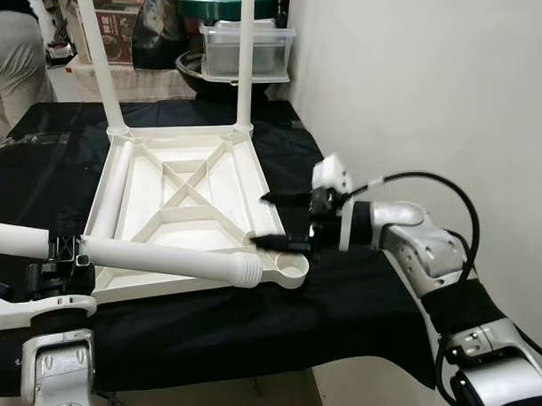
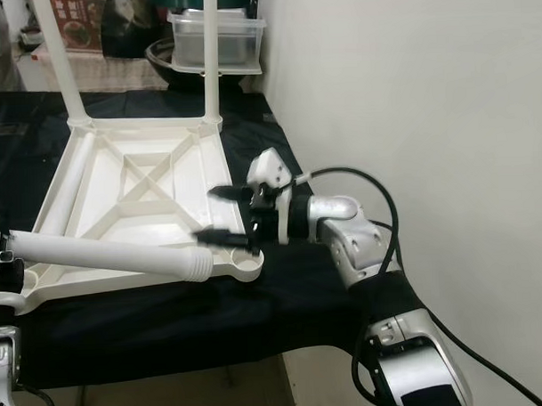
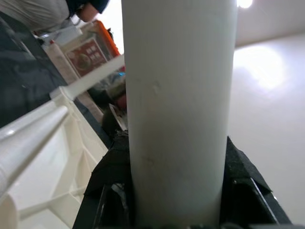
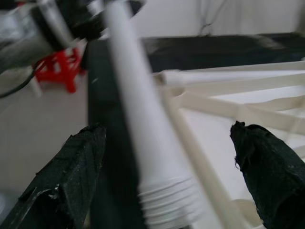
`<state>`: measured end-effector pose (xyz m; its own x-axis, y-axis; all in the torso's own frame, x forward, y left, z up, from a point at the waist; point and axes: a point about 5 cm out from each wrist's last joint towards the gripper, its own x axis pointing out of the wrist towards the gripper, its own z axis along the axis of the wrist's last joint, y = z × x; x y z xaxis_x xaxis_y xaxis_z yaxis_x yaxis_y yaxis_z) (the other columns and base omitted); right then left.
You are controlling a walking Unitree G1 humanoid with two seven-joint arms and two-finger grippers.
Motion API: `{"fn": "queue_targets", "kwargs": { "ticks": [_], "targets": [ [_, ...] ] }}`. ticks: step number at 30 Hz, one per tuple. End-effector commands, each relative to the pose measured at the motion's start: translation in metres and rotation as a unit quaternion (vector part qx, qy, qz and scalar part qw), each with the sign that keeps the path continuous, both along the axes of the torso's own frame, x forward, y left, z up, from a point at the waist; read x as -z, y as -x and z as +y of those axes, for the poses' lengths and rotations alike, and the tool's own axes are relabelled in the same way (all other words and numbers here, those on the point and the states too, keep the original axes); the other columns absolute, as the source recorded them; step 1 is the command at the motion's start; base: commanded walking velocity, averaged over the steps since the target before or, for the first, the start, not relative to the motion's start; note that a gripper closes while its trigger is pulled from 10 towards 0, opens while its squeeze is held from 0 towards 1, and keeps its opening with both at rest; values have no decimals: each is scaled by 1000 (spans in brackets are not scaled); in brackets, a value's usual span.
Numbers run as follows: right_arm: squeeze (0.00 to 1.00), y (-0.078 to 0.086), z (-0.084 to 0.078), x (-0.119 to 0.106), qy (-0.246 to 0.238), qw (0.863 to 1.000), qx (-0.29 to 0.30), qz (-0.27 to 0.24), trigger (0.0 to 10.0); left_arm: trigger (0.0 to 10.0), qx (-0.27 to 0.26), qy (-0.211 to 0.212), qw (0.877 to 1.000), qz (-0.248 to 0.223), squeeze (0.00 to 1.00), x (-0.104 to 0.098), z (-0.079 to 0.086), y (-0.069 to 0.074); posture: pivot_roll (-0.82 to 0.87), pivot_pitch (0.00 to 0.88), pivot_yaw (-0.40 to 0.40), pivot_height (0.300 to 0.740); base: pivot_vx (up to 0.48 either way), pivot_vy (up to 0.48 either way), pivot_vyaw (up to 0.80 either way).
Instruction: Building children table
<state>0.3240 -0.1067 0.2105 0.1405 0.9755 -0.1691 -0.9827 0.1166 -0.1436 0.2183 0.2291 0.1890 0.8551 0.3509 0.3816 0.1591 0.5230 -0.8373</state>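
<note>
On the black-draped table [image 1: 213, 321], the left gripper [image 1: 55, 259] is clamping a stiff, light, slick leg [image 1: 157, 258] in the air above the upturned tabletop [image 1: 186, 206]; grasping mid-shaft suits it. The right gripper [image 1: 276, 219] is hovering wide open, empty, at its threaded end.

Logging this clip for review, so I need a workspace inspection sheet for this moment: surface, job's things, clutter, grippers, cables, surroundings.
Surface: black cloth over the work table.
Job's things: white tabletop lying upside down, ribs up; two legs standing in its far corners; a loose leg held above its near edge, threaded end beside the near right socket.
Clutter: nothing seen on the cloth.
Grippers: left gripper shut on the loose leg; right gripper open by the threaded end, not touching it.
Cables: black cable looping over the right arm.
Surroundings: white wall on the right; clear bins and boxes behind; a person at far left.
</note>
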Motion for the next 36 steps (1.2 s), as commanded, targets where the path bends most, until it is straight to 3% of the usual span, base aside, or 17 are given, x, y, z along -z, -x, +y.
{"fn": "queue_targets", "kwargs": {
  "ticks": [1,2,7,9,13,20,26,30,33,36],
  "targets": [
    [0,6,2,6,35,999,-33,-8,10000,0,13,4,1000,-11,0,-2,-9,0,30,0,-101,740,0,0,0],
    [0,4,11,15,72,997,-34,-3,10000,0,25,-4,1000,-9,0,-1,-13,-2,30,0,-102,740,0,0,0],
    [0,-1,25,17,83,996,-11,-4,10000,0,31,-10,999,-5,0,0,-16,-1,32,0,-99,740,0,0,0],
    [0,-9,43,19,101,994,20,-20,10000,0,34,-18,999,2,0,1,-19,-2,41,0,-97,740,0,0,0],
    [0,-10,59,14,107,993,27,-30,10000,0,38,-25,999,6,0,1,-22,-2,46,0,-100,740,0,0,0],
    [0,-4,71,6,111,993,7,-30,10000,0,40,-38,998,14,0,1,-23,-3,40,0,-95,740,0,0,0],
    [0,17,86,25,155,987,-44,17,10000,0,43,-55,997,26,0,3,-27,-6,46,0,-97,740,0,0,0],
    [0,18,93,32,164,985,-40,18,10000,0,43,-57,997,29,0,4,-28,-7,45,0,-99,740,0,0,0],
    [0,20,112,39,167,985,-34,19,10000,0,47,-62,996,34,0,6,-31,-9,41,0,-97,740,0,0,0],
    [0,20,120,42,169,985,-25,19,10000,0,48,-63,996,34,0,7,-32,-9,45,0,-100,740,0,0,0]
  ]
}}
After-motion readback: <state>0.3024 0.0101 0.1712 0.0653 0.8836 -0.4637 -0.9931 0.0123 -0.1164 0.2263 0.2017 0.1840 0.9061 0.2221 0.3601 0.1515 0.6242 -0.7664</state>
